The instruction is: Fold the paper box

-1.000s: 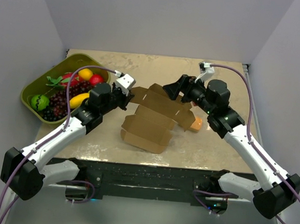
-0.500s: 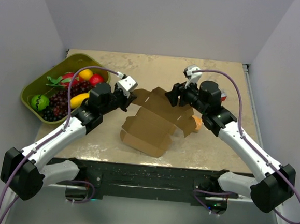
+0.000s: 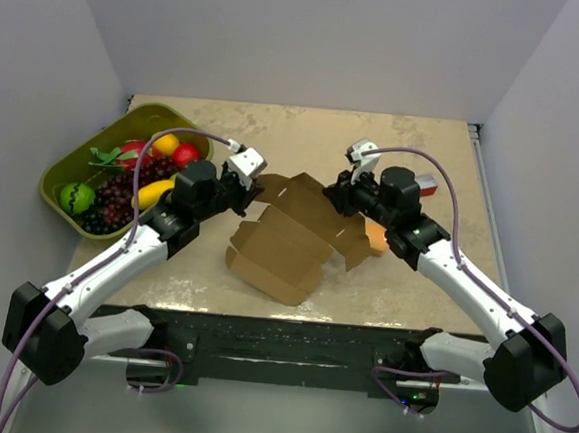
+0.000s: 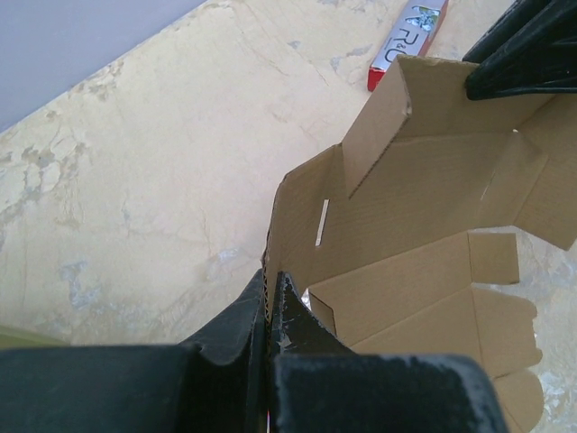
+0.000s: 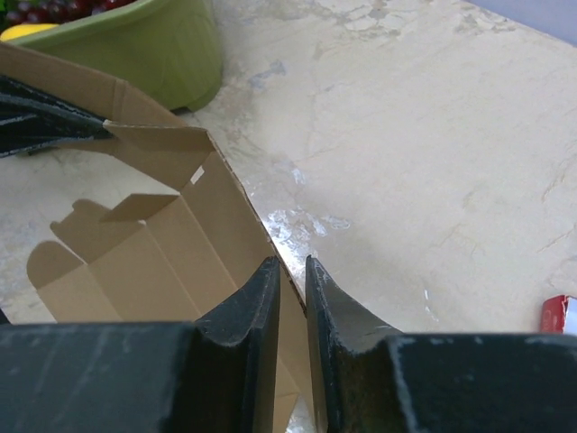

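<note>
The paper box is a brown cardboard sheet, part folded, lying mid-table with its back panel raised between the two arms. My left gripper is shut on the panel's left edge; in the left wrist view its jaws pinch the corrugated edge of the box. My right gripper has come onto the panel's right edge. In the right wrist view the gripper has closed down round the edge of the box, with a thin gap showing at the tips.
A green basket of fruit stands at the left, its wall close behind the box. A small orange block lies under the right arm. A red-and-white carton lies at the right, also the carton.
The right gripper came down to the raised panel's right edge and closed from wide open down round it. The box shifted slightly left. The left gripper kept its hold.
</note>
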